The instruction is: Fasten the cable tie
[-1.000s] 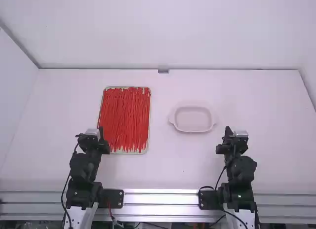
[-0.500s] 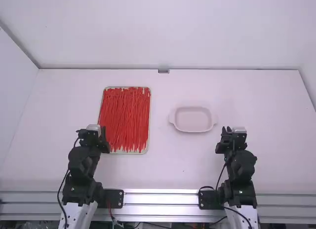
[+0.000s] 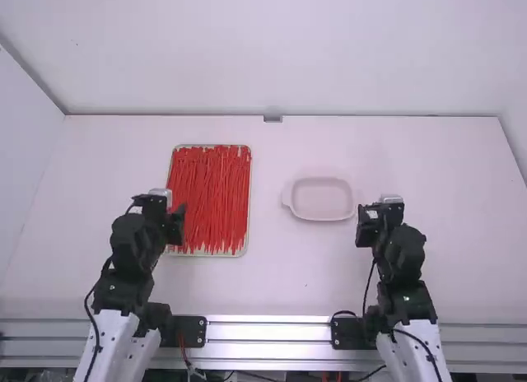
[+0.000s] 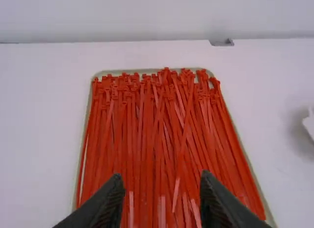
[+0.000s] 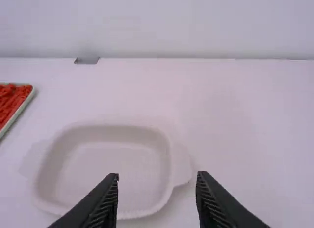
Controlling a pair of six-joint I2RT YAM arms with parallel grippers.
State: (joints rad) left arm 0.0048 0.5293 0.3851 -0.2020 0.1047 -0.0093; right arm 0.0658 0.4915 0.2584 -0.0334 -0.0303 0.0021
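Many red cable ties lie side by side in a flat tray left of the table's middle. My left gripper hovers open at the tray's near left corner, above the ends of the ties, with nothing between its fingers. To the right of the tray sits an empty white dish with small handles. My right gripper is open just in front of the dish's near right side and holds nothing.
A small grey fitting sits at the table's far edge by the back wall. White side walls close in the table on the left and right. Bare table surface lies around the tray and dish.
Both arms have moved a little forward from their folded rest pose. The left gripper has come over the tray's near corner, the right one closer to the dish.
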